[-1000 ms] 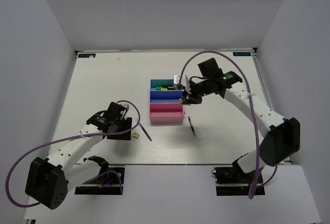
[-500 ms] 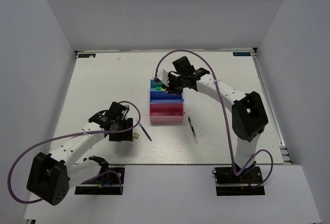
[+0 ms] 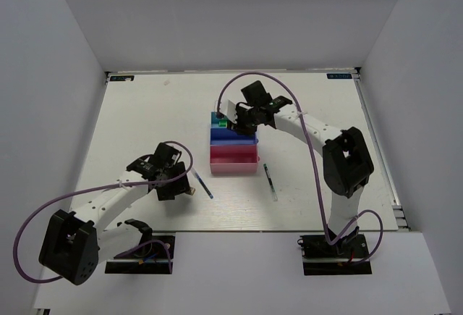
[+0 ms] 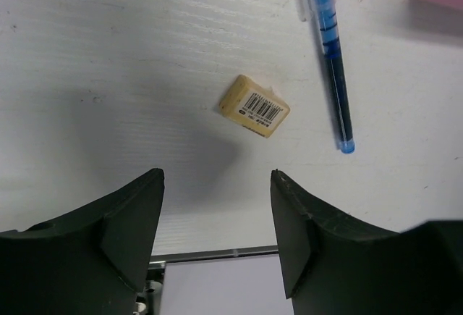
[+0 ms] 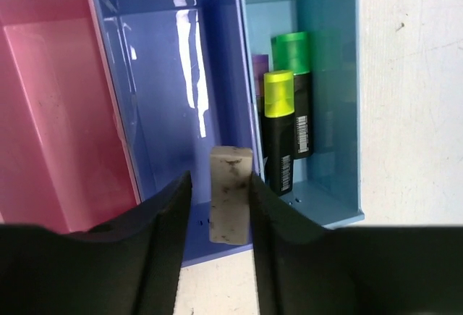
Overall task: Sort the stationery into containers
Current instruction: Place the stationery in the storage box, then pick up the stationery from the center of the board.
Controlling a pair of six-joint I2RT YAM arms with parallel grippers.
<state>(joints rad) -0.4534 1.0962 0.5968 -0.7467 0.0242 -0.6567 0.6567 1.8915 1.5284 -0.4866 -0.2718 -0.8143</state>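
My left hand [image 4: 217, 177] wide above small tan barcode-labelled eraser block [image 4: 255, 106] on white table [image 4: 108, 54]. Thin blue pen [image 4: 333, 76] near; skewed closing could snag it. My right hand [image 5: 219, 181] narrow around grey eraser block [image 5: 231, 199] over glossy blue plastic tray [image 5: 166, 98]. Cannot tell if gripped; may bounce out.

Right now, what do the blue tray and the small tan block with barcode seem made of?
The blue tray looks like glossy moulded plastic: bright glare streaks on its floor. The tan eraser seems matte rubber or vinyl, dull-faced, with a printed barcode label.
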